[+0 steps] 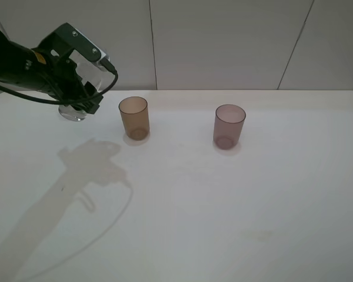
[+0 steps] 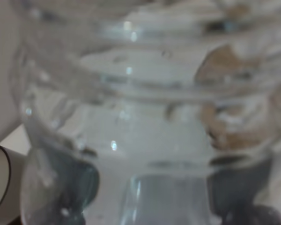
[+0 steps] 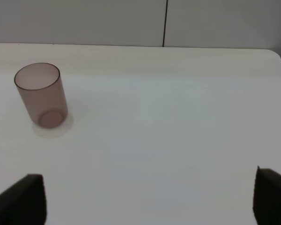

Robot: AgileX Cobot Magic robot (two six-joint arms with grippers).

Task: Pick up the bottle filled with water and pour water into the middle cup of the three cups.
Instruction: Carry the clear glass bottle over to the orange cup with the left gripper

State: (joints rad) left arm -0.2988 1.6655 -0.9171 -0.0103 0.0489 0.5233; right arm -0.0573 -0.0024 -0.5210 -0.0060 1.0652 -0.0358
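my left gripper (image 1: 82, 101) is at the bottle (image 2: 140, 117) by the table's far left corner; clamped or not, i can't tell. the middle cup (image 1: 133, 117) stands near it, to the right.

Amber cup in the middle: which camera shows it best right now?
Exterior high. The amber cup stands upright and unobstructed there, between the left gripper and the mauve cup. The left wrist view is filled by the blurred clear bottle, with unidentifiable brownish patches and part of a cup at the left edge. The right wrist view shows the mauve cup, not the amber one.
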